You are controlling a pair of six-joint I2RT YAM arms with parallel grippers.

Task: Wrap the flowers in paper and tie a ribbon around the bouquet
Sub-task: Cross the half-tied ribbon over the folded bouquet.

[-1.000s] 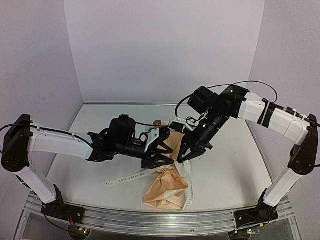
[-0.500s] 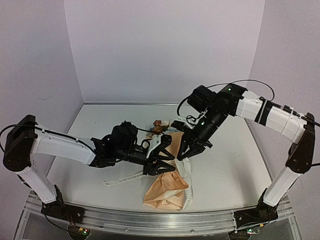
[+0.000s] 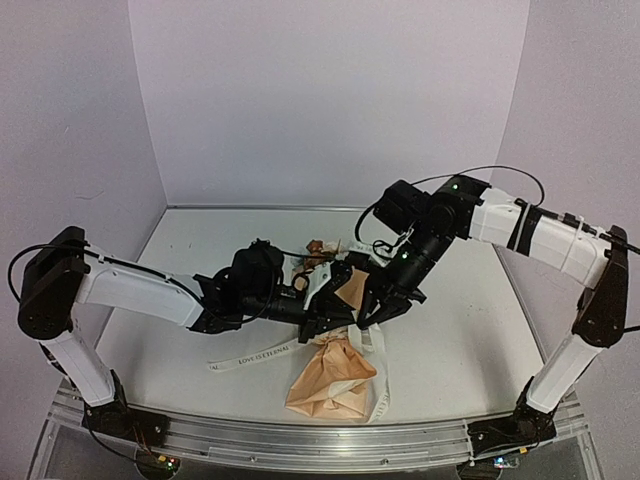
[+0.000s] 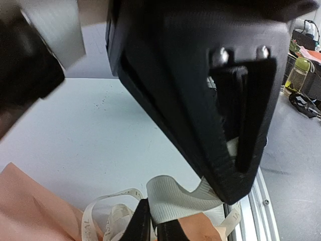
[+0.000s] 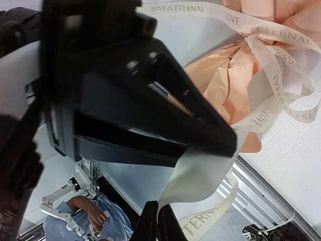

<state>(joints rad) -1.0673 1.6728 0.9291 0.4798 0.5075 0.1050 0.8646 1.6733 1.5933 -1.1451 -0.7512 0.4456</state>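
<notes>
The bouquet lies at the table's middle, its peach paper (image 3: pixel 335 378) fanned toward me and the flowers (image 3: pixel 318 247) at the far end. Both grippers meet just above its cinched neck. My left gripper (image 3: pixel 344 322) (image 4: pixel 153 221) is shut on a short span of the cream ribbon (image 4: pixel 172 200). The same span runs to my right gripper (image 3: pixel 371 317) (image 5: pixel 157 206), which is shut on the ribbon (image 5: pixel 201 176) too. Lettered ribbon loops (image 5: pixel 273 55) wrap the paper (image 5: pixel 225 80). One ribbon tail (image 3: pixel 250 354) trails left on the table.
The white table (image 3: pixel 180 290) is walled on three sides. A metal rail (image 3: pixel 250 432) runs along its near edge, just below the paper's wide end. Each gripper's black body fills much of the other wrist view.
My left gripper has moved right, up against the right gripper, and closed from open onto the ribbon. The right gripper shifted slightly left, still shut on the ribbon.
</notes>
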